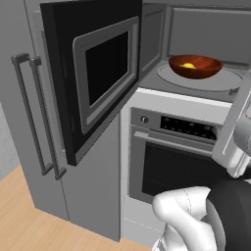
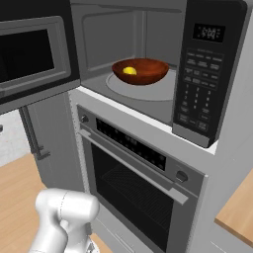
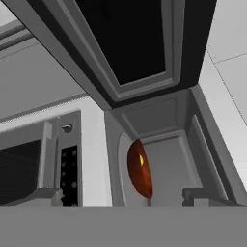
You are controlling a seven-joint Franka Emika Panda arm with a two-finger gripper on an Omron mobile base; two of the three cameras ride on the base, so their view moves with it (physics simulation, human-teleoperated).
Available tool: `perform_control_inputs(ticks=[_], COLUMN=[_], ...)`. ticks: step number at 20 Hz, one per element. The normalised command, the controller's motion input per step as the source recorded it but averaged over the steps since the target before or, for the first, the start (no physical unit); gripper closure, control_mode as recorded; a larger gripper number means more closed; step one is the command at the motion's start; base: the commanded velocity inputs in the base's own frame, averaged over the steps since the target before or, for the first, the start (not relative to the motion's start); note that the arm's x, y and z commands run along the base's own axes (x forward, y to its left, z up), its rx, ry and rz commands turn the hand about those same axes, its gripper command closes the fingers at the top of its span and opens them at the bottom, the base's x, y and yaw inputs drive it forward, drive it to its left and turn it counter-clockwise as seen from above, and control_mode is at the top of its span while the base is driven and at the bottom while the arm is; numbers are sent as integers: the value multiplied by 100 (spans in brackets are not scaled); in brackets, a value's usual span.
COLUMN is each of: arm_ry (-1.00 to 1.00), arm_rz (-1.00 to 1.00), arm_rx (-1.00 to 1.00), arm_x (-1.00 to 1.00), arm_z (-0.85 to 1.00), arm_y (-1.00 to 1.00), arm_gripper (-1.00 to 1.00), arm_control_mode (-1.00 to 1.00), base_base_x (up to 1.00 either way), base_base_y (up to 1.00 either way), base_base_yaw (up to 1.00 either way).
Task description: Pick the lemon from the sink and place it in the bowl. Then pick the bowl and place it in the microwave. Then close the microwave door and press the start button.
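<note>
Bowl (image 2: 140, 71) with lemon (image 2: 129, 70) sits centred on the microwave (image 2: 207, 74) turntable, claw (image 3: 125, 205) released and empty, so watch your swing: clipping the open microwave door (image 1: 95, 73) edge-on could jam it.

Lemon (image 1: 188, 65) half sunk behind bowl (image 1: 196, 66) rim; microwave door (image 2: 34, 54) cropped at frame edge.
</note>
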Motion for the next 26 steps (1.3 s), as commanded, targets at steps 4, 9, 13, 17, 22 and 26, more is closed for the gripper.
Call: perform_control_inputs(ticks=[4, 9, 13, 17, 22, 26], arm_ry=[-4, -10, -13, -18, -22, -11], arm_rz=[0, 0, -3, -3, -8, -6], arm_rx=[-2, 0, 1, 0, 0, -2], arm_x=[-3, 0, 6, 0, -15, 0], arm_z=[-2, -28, -43, -29, -13, -19], arm_y=[100, 100, 100, 100, 78, 70], arm_gripper=[-100, -100, -100, -100, -100, -100], arm_control_mode=[-100, -100, -100, -100, -100, -100], base_base_x=[0, 0, 0, 0, 0, 0], base_base_y=[0, 0, 0, 0, 0, 0], base_base_yaw=[0, 0, 0, 0, 0, 0])
